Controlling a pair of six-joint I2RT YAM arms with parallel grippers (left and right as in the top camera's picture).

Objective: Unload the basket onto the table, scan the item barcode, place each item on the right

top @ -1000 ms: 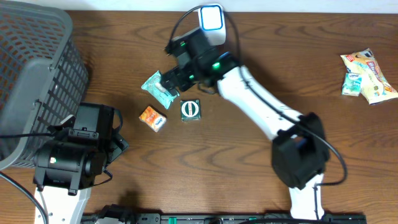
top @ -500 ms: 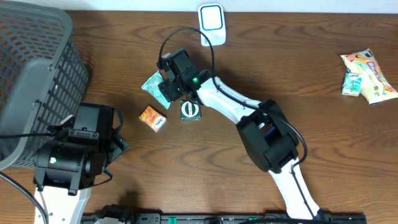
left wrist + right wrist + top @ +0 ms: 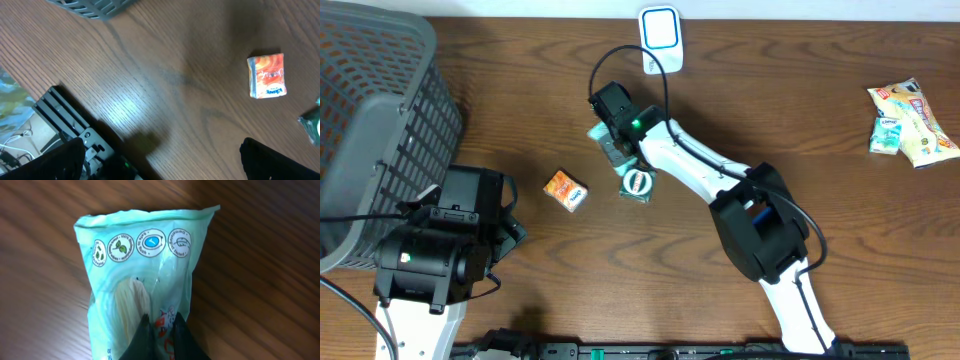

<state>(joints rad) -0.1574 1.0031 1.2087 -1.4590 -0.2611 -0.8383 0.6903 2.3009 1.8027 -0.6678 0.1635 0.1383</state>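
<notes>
**Teal packet gripped, scanner farther back**

Swung right since the earlier overhead view and closed from wide apart: right gripper [image 3: 159, 330], now clamped on one short end of the teal wet-wipes packet [image 3: 145, 275]. Left of table centre, with the packet's long axis running straight out from the fingertips. Also nudged right: green-and-white sachet [image 3: 636, 185]. Farther back and slightly right: white barcode scanner [image 3: 660, 28]. Spread wide and empty, near the orange packet [image 3: 267, 76]: left gripper [image 3: 162, 162].
</notes>
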